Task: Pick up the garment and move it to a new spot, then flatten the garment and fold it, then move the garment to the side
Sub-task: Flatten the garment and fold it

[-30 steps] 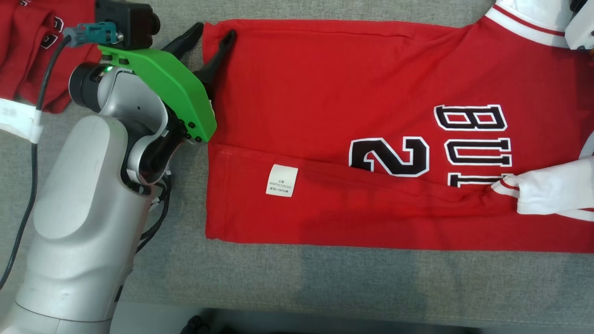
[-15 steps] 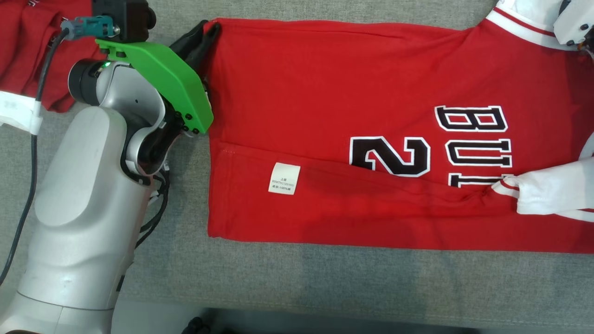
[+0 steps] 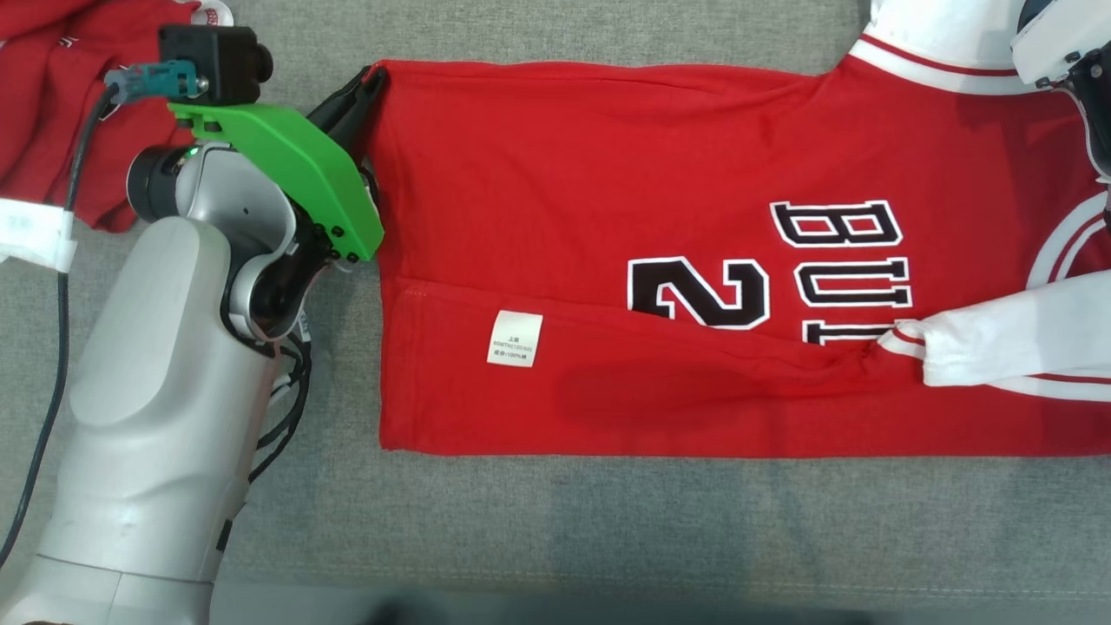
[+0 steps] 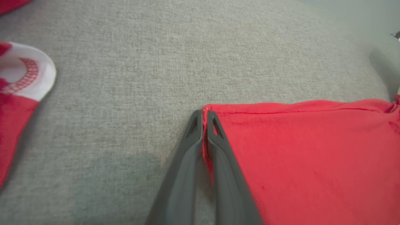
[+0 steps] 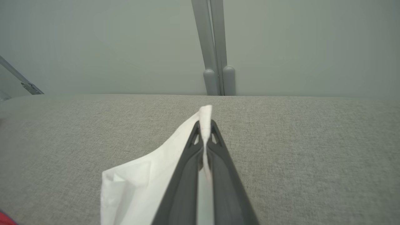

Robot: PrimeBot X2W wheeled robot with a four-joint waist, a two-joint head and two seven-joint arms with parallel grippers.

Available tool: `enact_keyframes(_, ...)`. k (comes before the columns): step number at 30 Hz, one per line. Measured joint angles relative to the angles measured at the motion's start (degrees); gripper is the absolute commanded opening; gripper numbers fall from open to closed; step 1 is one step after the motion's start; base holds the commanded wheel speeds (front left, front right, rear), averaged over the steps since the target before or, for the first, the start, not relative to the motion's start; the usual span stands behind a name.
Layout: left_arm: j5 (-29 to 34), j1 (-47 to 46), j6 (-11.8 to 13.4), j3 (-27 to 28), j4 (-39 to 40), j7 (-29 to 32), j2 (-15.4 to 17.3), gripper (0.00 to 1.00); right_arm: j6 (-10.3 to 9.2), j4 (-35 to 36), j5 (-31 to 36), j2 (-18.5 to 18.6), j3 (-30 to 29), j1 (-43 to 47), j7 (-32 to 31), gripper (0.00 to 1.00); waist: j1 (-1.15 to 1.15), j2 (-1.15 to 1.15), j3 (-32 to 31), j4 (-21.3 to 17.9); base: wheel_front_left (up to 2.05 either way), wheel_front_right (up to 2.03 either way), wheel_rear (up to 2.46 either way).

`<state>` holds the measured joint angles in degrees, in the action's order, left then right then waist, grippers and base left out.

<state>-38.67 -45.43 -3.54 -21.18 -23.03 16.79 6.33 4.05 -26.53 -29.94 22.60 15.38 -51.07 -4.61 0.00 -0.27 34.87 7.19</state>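
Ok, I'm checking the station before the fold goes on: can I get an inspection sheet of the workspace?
Surface: grey cloth-covered table.
Job's things: red jersey spread flat, near edge folded over, white label showing.
Clutter: second red garment bunched at far left.
Grippers: left gripper shut on the jersey's far left corner; right gripper shut on its white cloth.
Cables: black cable beside the left arm.
Surroundings: pale wall, grey post behind the table.

A bare test room, it seems — grey fabric surface (image 5: 297,140), plain pale wall (image 5: 93,47), metal posts (image 5: 215,47).
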Motion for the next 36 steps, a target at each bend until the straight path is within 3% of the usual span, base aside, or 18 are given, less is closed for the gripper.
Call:
enact_keyframes(23, -2.0, 6.7, -1.8, 0.9, -1.7, -5.8, 0.3, 0.00, 1.93, 2.8, -3.0, 0.2, -1.1, 10.0, 8.2, 0.00, 0.00, 0.00, -9.3, -4.2, 0.00, 0.00, 0.00)
enact_keyframes(36, -3.5, 16.6, -2.3, 2.2, 4.1, -8.8, 2.6, 0.00, 2.00, 5.6, -5.2, -0.8, -0.4, 23.9, 11.4, 0.00, 0.00, 0.00, -13.2, -6.7, 0.00, 0.00, 0.00)
